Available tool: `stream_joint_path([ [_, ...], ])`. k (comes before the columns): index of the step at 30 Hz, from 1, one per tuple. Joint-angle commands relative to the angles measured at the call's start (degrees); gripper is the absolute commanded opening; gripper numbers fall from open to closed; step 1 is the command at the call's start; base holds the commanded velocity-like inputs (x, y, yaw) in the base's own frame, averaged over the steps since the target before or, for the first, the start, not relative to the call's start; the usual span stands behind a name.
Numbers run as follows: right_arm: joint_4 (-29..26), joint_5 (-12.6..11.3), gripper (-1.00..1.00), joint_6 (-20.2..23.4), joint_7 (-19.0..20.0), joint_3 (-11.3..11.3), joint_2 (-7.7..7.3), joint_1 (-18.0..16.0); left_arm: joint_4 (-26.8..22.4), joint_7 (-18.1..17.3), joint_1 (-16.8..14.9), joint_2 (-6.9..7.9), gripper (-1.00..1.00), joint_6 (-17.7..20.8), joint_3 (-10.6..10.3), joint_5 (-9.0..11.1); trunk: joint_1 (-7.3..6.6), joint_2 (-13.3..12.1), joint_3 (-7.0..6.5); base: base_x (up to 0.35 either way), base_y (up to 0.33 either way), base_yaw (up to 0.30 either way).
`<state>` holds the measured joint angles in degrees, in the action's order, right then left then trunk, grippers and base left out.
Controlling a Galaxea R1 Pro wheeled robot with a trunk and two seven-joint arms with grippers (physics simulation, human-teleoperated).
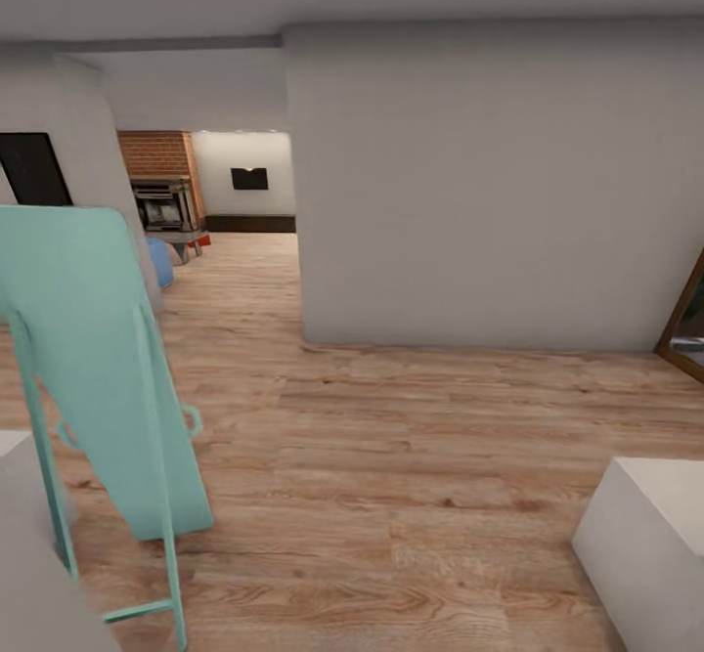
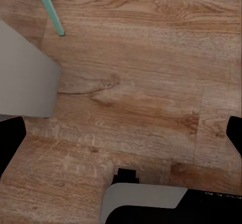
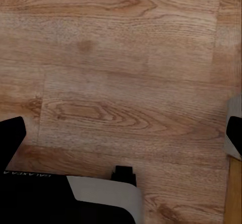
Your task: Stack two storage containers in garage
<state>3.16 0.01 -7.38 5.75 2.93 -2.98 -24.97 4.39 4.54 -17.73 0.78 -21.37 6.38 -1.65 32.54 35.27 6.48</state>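
Beside the tall mint-green metal folding frame on the light wood plank floor, both claws hang wide open and empty, no red-orange bin shows, and turning could bump that frame.

One teal board, one fireplace.

Left gripper: black fingertips, pale grey-and-black wrist housing at 6 o'clock. Right gripper: same colours, faint white lettering.
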Motion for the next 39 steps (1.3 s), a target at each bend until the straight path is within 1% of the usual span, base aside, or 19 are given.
stream_joint_path([
  [1,0.27,-0.04,1.00,-0.45,0.14,0.26,-0.01,-0.12,0.27,0.08,-0.12,0.01,1.00,-0.43,0.39,-0.20,0.06,0.09,0.10,0.323,0.000,0.000],
  [39,0.27,-0.36,1.00,-0.45,-0.21,0.24,-0.01,-0.14,0.27,0.12,-0.12,-0.07,1.00,-0.43,0.39,-0.20,0.06,0.09,0.10,0.323,0.000,0.000],
])
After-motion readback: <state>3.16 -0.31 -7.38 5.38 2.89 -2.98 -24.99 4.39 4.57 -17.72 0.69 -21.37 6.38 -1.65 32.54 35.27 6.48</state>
